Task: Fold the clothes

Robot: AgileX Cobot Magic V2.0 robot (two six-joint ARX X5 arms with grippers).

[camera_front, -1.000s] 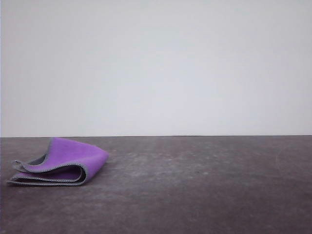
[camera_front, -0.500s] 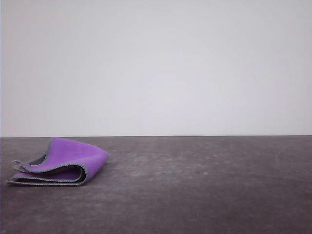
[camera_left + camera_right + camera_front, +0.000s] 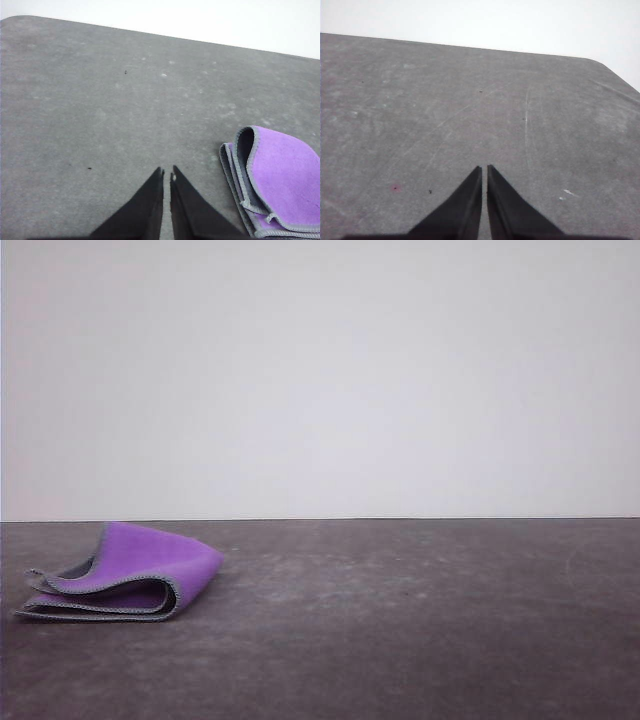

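So the cloth (image 3: 125,578) is sitting near the left edge of the front view, toward the front, already doubled over into a little stack. It's purple on top, with the grey hem showing in layers along the open side, and the upper flap bulges instead of lying flat. Going by that, I'd say the folding is basically done, or at the tidy-up stage.

The left gripper (image 3: 166,175) is above bare table just beside the cloth, not touching it, jaws pinched nearly together with nothing in them. The right gripper (image 3: 484,171) is the same deal, closed up and empty, over bare table well away from the cloth.

If another move is needed, I'd guess it's the left arm pressing that puffy flap down, or opening up to grab a hem corner for one more fold.
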